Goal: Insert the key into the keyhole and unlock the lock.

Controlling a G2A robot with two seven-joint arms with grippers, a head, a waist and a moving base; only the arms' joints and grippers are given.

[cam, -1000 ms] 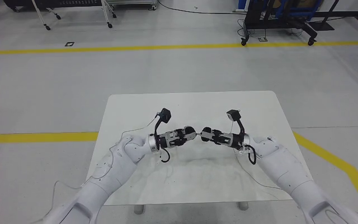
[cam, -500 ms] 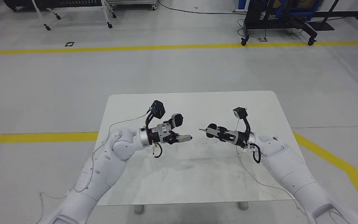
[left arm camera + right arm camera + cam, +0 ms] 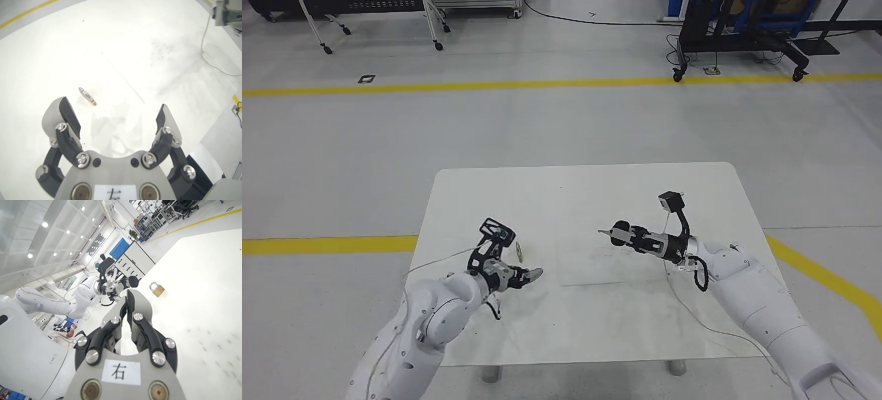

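A small brass padlock [image 3: 158, 289] with a silver shackle lies on the white table [image 3: 642, 190], left of the middle. It appears as a tiny speck [image 3: 519, 246] in the top view and edge-on [image 3: 87, 96] in the left wrist view. My left gripper [image 3: 113, 104] hovers open just short of the padlock, nothing between its fingers, low over the table's left front [image 3: 530, 274]. My right gripper [image 3: 128, 301] is held above the table's middle right [image 3: 608, 233], pads pressed together. A thin sliver of the key [image 3: 600, 233] pokes from its tip toward the left.
A thin grey cable [image 3: 204, 37] from the right arm hangs over the tabletop. Faint scuff marks [image 3: 160, 49] and a fine scratch line [image 3: 128, 83] mark the surface. The floor around the table has yellow tape lines [image 3: 542, 84]; racks stand far behind.
One second ago both grippers met at the table's middle. The left arm has since let the key go to the right gripper, opened and swung back to the left front. The right gripper drew slightly right.
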